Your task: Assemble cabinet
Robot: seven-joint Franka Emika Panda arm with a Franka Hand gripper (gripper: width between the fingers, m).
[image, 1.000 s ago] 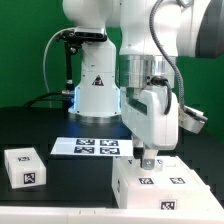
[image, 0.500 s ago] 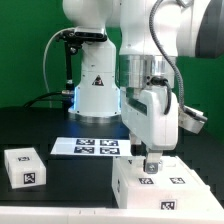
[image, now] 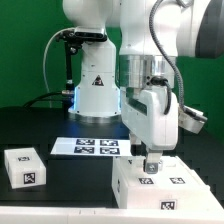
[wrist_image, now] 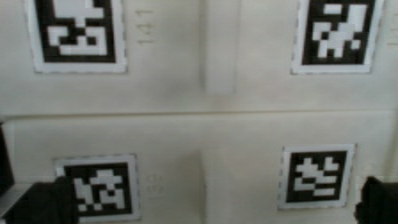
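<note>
You have the large white plastic cabinet box (image: 160, 188) at the lower right of the exterior view. The gripper (image: 150, 162) is down at its tagged top, with the fingers (wrist_image: 22, 208) spread wide and holding nothing (contact is unclear). A small white tagged block (image: 25, 165) lies loose at the lower left, well apart from the box, so I judge that only the last part of the assembly remains.

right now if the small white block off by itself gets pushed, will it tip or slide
The small white block sits low and wide on a flat face, so it would probably slide, not tip. Its crisp box shape suggests stiff plastic.
</note>
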